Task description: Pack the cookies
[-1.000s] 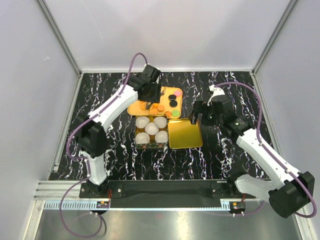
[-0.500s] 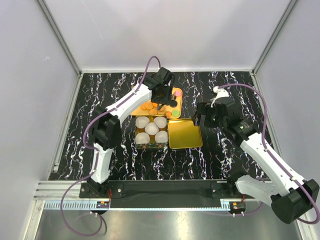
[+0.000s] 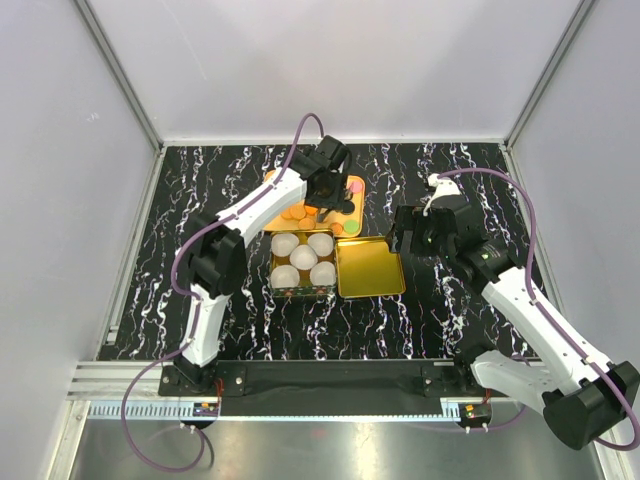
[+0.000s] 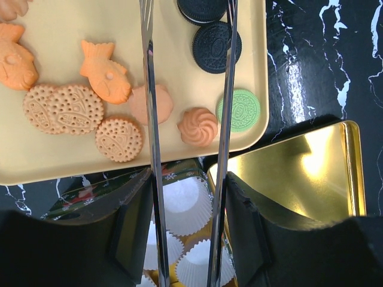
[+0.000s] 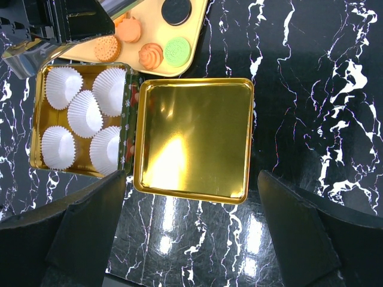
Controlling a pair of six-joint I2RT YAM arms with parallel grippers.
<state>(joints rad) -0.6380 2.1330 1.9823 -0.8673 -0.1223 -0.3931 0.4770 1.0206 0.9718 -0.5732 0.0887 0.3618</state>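
No writing can be read on anything here, though the black and green cookies carry embossed patterns too fine to make out. Nearest the arms sits the gold tin [image 5: 39, 113] holding five white paper cups [image 5: 84, 113], its gold lid [image 5: 192, 139] lying just to its right under the right gripper [image 5: 191, 236], whose jaws stand wide and hold nothing. Beyond it the yellow tray [image 4: 48, 161] carries the cookies [image 4: 118, 138], orange ones with two black and one green, while the left gripper [image 4: 187, 128] hangs over them with long thin fingers [image 4: 151, 119] partly apart and nothing between them.

Robot lab test cell, plain white panel walls [image 3: 330, 60], aluminium frame rails [image 3: 120, 75], black marbled tabletop [image 3: 450, 310]
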